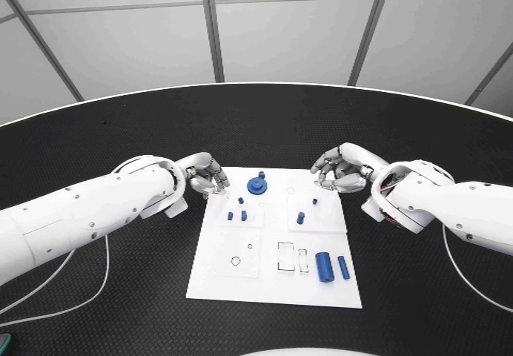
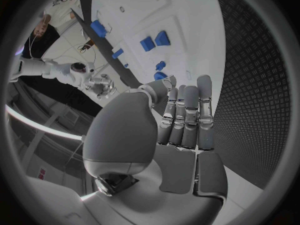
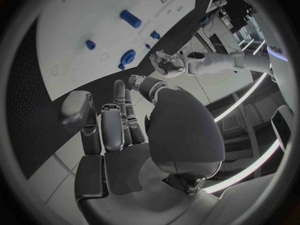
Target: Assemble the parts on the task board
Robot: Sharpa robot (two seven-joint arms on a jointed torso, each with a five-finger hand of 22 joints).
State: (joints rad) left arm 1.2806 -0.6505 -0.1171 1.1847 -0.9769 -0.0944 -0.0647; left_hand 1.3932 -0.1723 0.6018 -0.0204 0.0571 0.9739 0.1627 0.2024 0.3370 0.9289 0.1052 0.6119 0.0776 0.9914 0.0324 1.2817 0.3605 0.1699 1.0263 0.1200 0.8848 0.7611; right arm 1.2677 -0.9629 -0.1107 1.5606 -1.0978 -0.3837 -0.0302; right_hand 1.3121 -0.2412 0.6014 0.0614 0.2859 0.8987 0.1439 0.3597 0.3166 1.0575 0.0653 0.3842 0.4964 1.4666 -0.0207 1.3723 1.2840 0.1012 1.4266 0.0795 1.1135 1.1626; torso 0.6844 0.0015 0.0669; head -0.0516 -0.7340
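The white task board (image 1: 321, 293) lies mid-table. At its far end stands a blue round gear-like part (image 1: 258, 184). Small blue pegs (image 1: 244, 215) stand in the middle, another peg (image 1: 300, 218) to their right. Two blue cylinders (image 1: 324, 267) lie near the front right. My left hand (image 1: 205, 178) hovers at the board's far left corner, fingers loosely curled toward the thumb (image 2: 186, 117), holding nothing. My right hand (image 1: 340, 169) hovers at the far right corner, fingers curled in toward the thumb, also holding nothing. The gear (image 2: 161, 76) sits just beyond the left fingertips.
The board rests on a black textured round table (image 1: 128, 297) with a pale rim. Empty outlined slots (image 1: 285, 256) and a round hole (image 1: 235, 260) mark the board's front half. A thin white cable (image 1: 75, 278) trails under the left arm.
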